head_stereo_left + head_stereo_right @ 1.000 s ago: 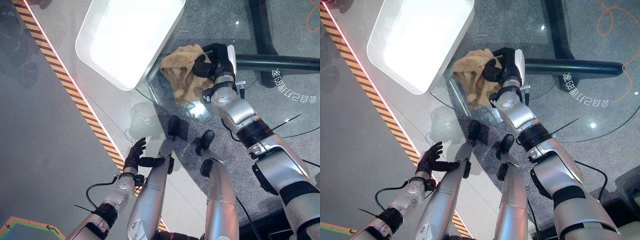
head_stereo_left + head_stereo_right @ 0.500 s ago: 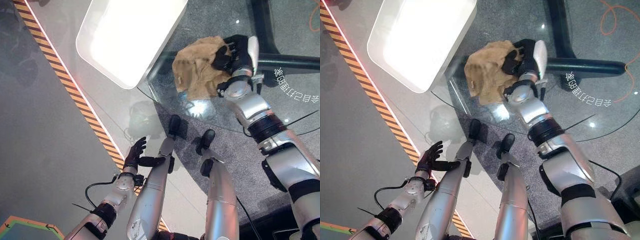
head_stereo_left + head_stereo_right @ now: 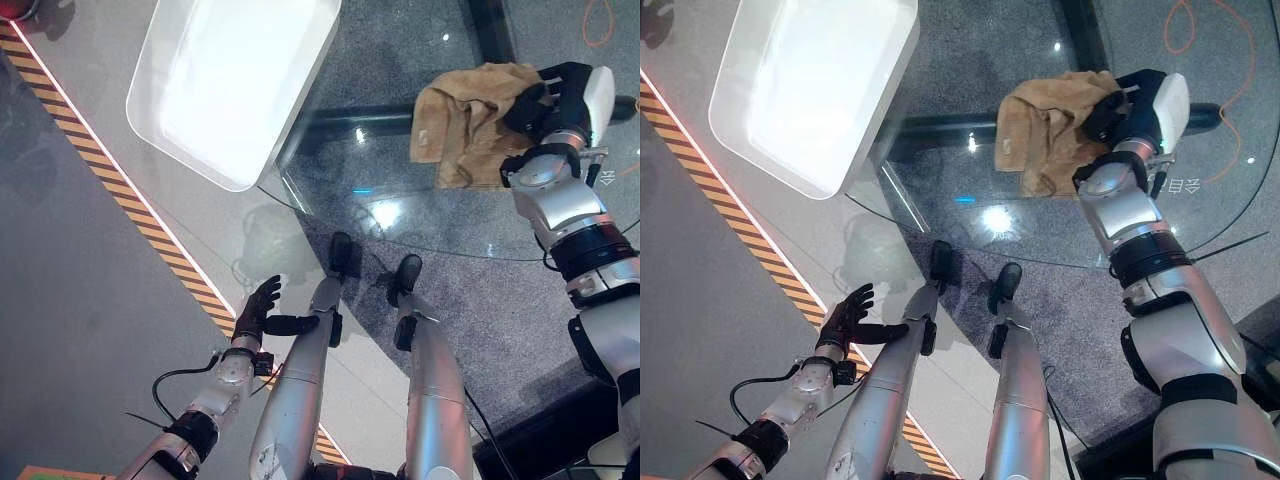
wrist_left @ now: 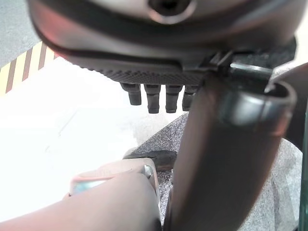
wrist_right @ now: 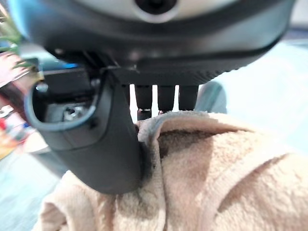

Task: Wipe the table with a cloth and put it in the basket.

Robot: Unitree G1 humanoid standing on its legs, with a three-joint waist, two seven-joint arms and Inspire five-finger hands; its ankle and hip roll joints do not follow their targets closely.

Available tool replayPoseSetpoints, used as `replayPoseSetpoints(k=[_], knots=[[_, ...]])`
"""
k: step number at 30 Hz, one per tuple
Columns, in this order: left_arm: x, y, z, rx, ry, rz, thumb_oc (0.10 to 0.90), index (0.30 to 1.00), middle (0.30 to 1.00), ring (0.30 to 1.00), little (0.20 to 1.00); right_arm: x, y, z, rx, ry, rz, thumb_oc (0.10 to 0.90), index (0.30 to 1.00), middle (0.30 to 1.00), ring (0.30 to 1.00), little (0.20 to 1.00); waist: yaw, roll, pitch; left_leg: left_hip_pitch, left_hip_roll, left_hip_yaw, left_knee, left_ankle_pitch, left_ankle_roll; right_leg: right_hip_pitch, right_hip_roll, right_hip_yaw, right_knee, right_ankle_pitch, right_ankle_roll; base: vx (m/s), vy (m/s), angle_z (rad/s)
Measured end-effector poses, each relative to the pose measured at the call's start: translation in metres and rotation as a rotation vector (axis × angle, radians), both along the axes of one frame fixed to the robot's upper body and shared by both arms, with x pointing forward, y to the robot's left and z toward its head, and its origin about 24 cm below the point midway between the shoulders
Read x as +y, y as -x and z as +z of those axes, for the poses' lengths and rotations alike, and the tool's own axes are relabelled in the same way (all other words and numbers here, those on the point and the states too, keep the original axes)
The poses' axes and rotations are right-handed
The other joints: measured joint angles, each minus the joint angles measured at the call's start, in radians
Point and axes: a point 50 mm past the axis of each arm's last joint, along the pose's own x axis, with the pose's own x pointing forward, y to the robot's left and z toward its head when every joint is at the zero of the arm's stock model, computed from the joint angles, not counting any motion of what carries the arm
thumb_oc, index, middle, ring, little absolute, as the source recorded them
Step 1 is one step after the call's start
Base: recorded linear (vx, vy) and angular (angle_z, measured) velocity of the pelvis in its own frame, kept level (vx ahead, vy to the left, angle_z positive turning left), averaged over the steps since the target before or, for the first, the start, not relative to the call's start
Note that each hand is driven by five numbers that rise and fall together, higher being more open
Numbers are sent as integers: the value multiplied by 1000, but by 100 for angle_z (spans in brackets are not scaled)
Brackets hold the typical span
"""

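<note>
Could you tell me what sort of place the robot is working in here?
Probably an indoor demo or test hall, not a home: a round glass table stands on speckled grey flooring, a hazard-striped line marks the floor, and a large white basket sits beside it. The right hand holds a tan cloth.

Silver-grey arms, dark robot hand (image 3: 545,100)

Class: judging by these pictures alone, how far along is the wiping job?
Nothing looks finished. In hand: the right hand grips the tan cloth, which lies bunched on the glass table, mid-wipe. Left: carrying the cloth to the white basket, which holds no cloth. The left hand hangs open, low beside the table.
</note>
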Motion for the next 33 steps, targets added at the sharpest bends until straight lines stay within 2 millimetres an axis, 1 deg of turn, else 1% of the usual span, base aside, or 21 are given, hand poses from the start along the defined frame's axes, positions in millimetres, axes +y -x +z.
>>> replayPoseSetpoints(k=[3,6,10,14,17,19,22,24,29,33], knots=[[2,1,0,2,0,7,800,900,900,900,900,-7,2,-1,-4,-16,-19,100,300,300,300,200,-7,-1,0,0,1,0,0,0,0,0,1,0,-1,0,-1,4,-13,0],[4,1,-1,3,-3,10,800,900,900,900,900,-12,4,-6,-8,-37,-49,100,300,300,300,200,-12,-2,1,0,1,4,0,-1,2,0,1,2,-4,0,-1,-19,-5,-1],[8,3,-1,6,0,21,800,900,900,900,900,-21,8,-14,-17,-95,-95,100,300,300,300,200,-17,-7,-1,4,6,24,-1,-7,15,2,2,12,-14,5,1,-24,-10,-9],[12,6,-1,8,-4,16,800,900,900,900,900,-36,15,-22,-39,-138,-206,100,300,300,300,200,-27,-10,-1,10,2,32,3,-16,23,6,0,23,-15,7,8,5,4,-5],[13,8,-3,16,-7,17,800,900,900,900,900,-42,19,-27,-56,-157,-267,100,300,300,300,200,-31,-11,-2,22,-1,39,3,-17,28,18,-3,27,-16,7,9,24,9,-2],[15,10,-4,21,-11,21,800,900,900,900,900,-48,23,-28,-93,-168,-341,100,300,300,300,200,-40,-11,-2,23,-2,40,18,-27,31,26,-5,28,-15,3,14,-28,33,-1],[16,9,-2,13,-12,21,800,900,900,900,900,-56,29,-19,-171,-216,-406,100,300,300,300,200,-41,-10,-2,11,-8,41,1,-27,23,4,-8,28,-14,3,15,2,21,1],[16,9,-2,15,-10,25,800,900,900,900,900,-60,31,-16,-188,-221,-424,100,300,300,300,200,-38,-10,-2,1,-9,41,-1,-25,24,-5,-8,28,-14,3,15,0,0,0],[13,7,-1,13,5,19,800,900,900,900,900,-59,30,-13,-209,-224,-410,100,300,300,300,200,-14,-7,-1,1,-8,40,-2,-21,28,-7,-9,27,-13,1,15,-3,33,0],[9,7,-2,13,18,18,800,900,900,900,900,-49,27,-2,-237,-206,-367,100,300,300,300,200,-1,2,1,1,-10,38,-2,-21,27,-6,-8,26,-13,-1,15,-3,54,1]])
